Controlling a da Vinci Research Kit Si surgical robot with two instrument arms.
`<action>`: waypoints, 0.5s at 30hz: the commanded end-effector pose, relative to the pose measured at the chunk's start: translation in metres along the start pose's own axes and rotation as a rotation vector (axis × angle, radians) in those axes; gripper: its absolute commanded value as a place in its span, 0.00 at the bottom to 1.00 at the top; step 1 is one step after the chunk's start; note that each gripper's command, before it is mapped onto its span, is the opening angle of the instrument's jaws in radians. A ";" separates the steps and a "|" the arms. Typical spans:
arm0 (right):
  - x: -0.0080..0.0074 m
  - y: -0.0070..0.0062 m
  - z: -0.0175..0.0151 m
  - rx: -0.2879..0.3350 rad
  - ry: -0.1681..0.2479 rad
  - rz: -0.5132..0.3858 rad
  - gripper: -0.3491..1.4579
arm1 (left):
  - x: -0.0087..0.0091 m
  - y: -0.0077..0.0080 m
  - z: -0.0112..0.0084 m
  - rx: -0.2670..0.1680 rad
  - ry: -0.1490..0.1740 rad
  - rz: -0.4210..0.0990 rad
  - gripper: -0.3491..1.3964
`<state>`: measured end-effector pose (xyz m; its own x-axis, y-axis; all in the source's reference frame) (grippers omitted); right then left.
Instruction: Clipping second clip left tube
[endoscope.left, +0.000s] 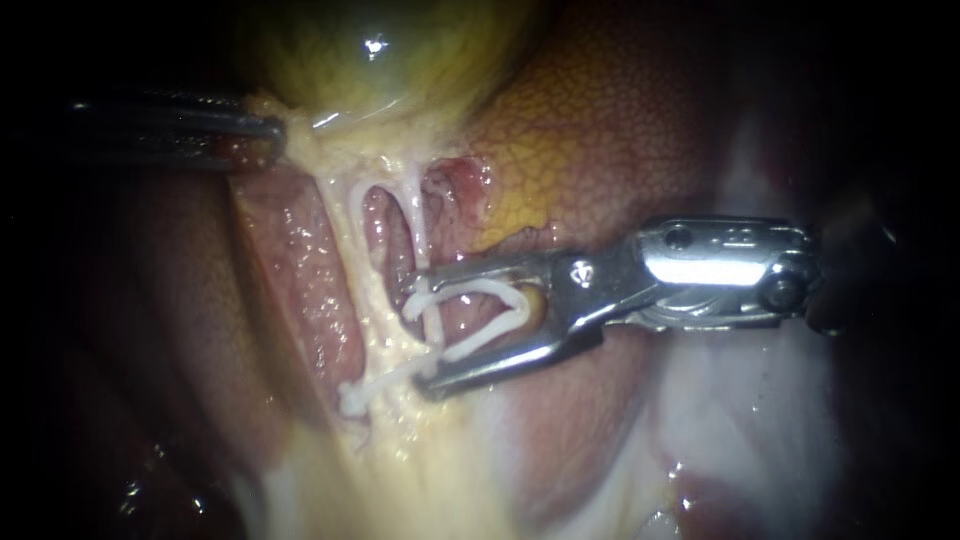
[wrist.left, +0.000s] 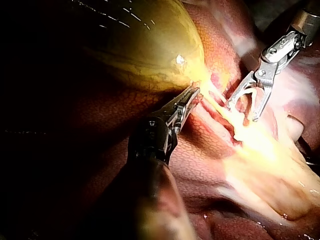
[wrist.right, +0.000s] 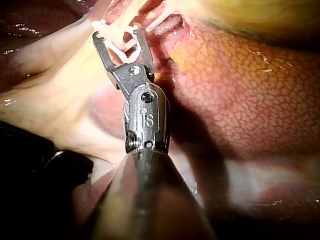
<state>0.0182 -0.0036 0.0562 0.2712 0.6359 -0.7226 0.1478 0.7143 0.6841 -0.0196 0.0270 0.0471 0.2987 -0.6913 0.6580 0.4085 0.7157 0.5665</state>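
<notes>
Endoscope: at 10 o'clock my left instrument (endoscope.left: 278, 128) clenches the gallbladder (endoscope.left: 370, 60) neck. At centre, my right instrument (endoscope.left: 421, 335) grasps 1 unclosed clip (endoscope.left: 485, 318) astride a tube (endoscope.left: 419, 240). Left wrist: both grips show. Right wrist: clip between my jaws.

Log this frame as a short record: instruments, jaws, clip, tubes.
left instrument: jaws shut on the gallbladder at its pale lower edge
right instrument: jaws wide apart, carrying an open white clip between them
tubes: two thin pale strands side by side below the gallbladder
clip position: open end at the tubes; cannot tell whether it encloses one
placed clip: white, lower on the pale tissue band
liver: mottled, behind the right instrument
</notes>
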 end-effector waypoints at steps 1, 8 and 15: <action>-0.0003 0.0003 0.0000 -0.001 -0.001 -0.002 0.44 | 0.0000 0.0000 0.0000 0.000 0.000 0.000 0.00; -0.0019 0.0017 0.0005 -0.007 -0.004 0.000 0.45 | 0.0001 0.0000 0.0001 0.002 0.000 0.000 0.00; -0.0022 0.0029 0.0009 -0.006 -0.004 0.004 0.45 | 0.0001 -0.0001 0.0001 0.002 0.000 0.000 0.00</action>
<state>0.0190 -0.0031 0.0600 0.2766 0.6375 -0.7191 0.1424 0.7128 0.6868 -0.0197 0.0270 0.0472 0.2990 -0.6909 0.6582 0.4063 0.7163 0.5673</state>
